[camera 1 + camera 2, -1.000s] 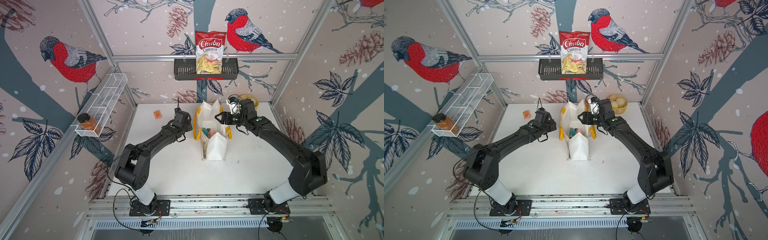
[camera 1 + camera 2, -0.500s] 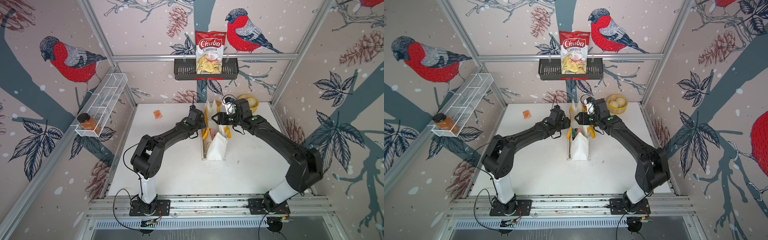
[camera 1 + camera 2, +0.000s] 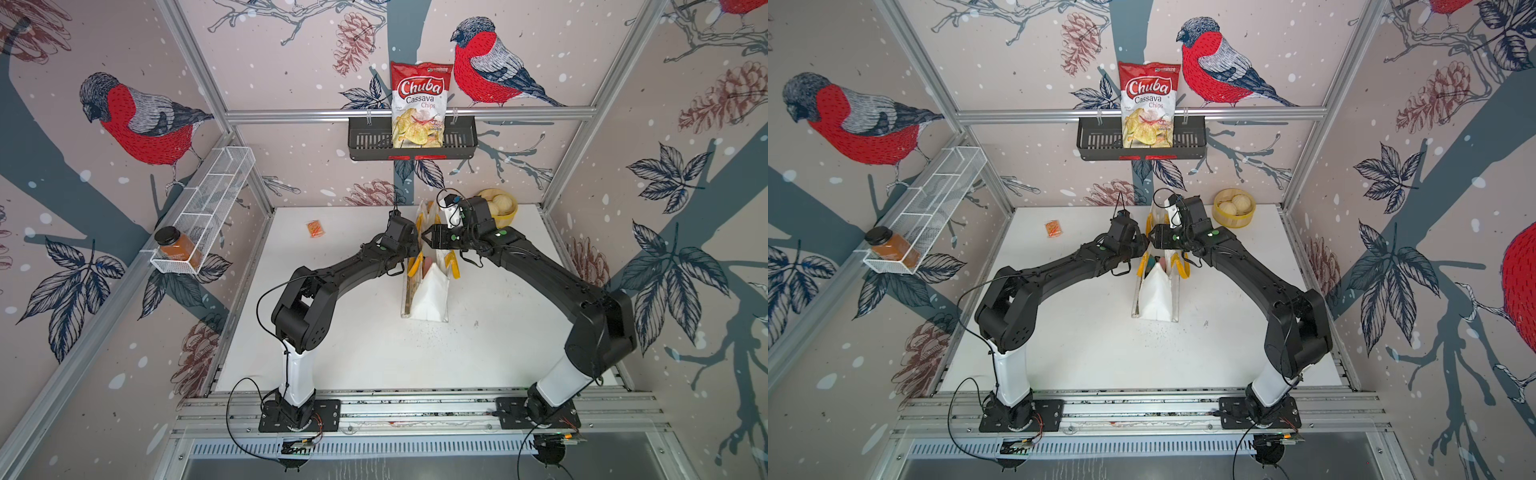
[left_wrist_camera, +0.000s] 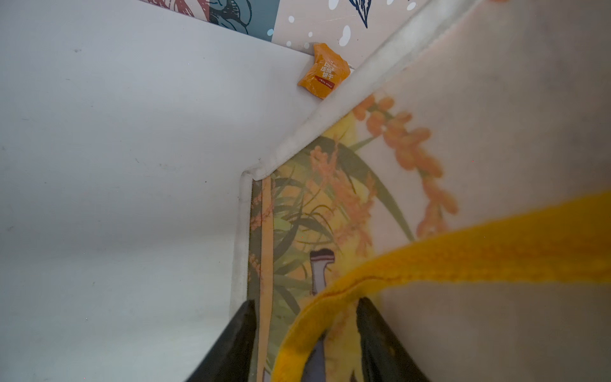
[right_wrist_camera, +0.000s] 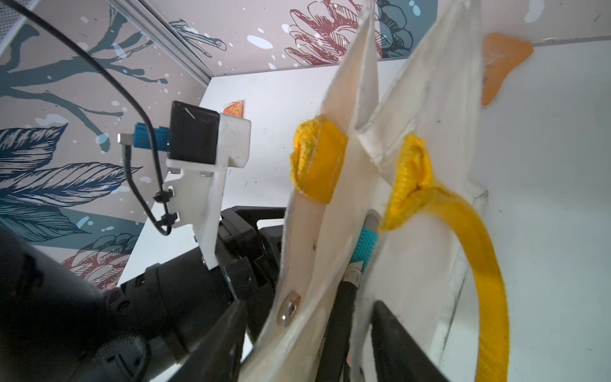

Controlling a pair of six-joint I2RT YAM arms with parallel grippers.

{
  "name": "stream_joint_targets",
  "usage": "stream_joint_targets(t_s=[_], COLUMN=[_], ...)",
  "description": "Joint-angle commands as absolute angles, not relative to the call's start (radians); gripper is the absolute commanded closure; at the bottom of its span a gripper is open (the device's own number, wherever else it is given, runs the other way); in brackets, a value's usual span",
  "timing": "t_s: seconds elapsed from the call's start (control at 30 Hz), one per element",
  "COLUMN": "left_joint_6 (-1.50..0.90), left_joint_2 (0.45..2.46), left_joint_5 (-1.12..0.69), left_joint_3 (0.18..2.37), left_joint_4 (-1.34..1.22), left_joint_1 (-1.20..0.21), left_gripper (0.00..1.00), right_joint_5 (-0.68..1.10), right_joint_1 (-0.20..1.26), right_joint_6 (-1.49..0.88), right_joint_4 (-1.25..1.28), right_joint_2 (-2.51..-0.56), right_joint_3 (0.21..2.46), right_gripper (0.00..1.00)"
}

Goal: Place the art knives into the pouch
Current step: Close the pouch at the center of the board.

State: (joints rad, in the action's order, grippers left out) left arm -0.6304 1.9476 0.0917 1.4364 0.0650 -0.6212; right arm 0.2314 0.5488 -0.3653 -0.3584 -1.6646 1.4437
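The pouch (image 3: 428, 286) stands at frame centre on the desk (image 3: 353, 340). The left end effector (image 4: 305, 334) straddles its yellow handle (image 4: 463, 251), jaws apart. The right end effector (image 5: 304, 344) straddles the pouch wall, jaws apart. A teal-gripped art knife (image 5: 363, 244) sits inside.

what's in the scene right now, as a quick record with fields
pouch: upright mid-table, mouth narrow
art knife: teal grip showing between the pouch walls
left pincer: jaws apart, yellow handle between them
right pincer: jaws apart astride the pouch top; grip unclear
table extras: orange packet, yellow bowl of buns
shelves: chips bag, spice jar
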Motion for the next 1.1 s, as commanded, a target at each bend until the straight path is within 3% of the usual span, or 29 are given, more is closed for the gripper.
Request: stream_joint_targets(t_s=[0.0, 0.23, 0.6, 0.87, 0.93, 1.07], left_joint_6=[-0.637, -0.640, -0.644, -0.647, -0.647, -0.650], left_joint_2=[1.944, 1.948, 1.947, 1.944, 1.942, 1.930], left_joint_5=[0.090, 0.104, 0.130, 0.134, 0.132, 0.136], left_joint_3=[1.441, 1.449, 1.459, 1.465, 1.466, 1.460], left_joint_4=[0.031, 0.039, 0.052, 0.054, 0.053, 0.052], left_joint_1=[-0.629, -0.638, -0.664, -0.666, -0.666, -0.666], left_gripper=[0.49, 0.50, 0.50, 0.50, 0.50, 0.50], right_joint_5=[0.140, 0.017, 0.012, 0.013, 0.018, 0.032], right_joint_1=[0.566, 0.609, 0.618, 0.623, 0.623, 0.622], right_joint_6=[-0.357, -0.363, -0.385, -0.387, -0.389, -0.393], right_joint_4=[-0.411, -0.503, -0.511, -0.513, -0.508, -0.493], right_joint_2=[-1.681, -1.720, -1.751, -1.753, -1.755, -1.759], right_joint_3=[1.478, 1.557, 1.592, 1.601, 1.597, 1.592], right_gripper=[0.44, 0.49, 0.59, 0.77, 0.76, 0.66])
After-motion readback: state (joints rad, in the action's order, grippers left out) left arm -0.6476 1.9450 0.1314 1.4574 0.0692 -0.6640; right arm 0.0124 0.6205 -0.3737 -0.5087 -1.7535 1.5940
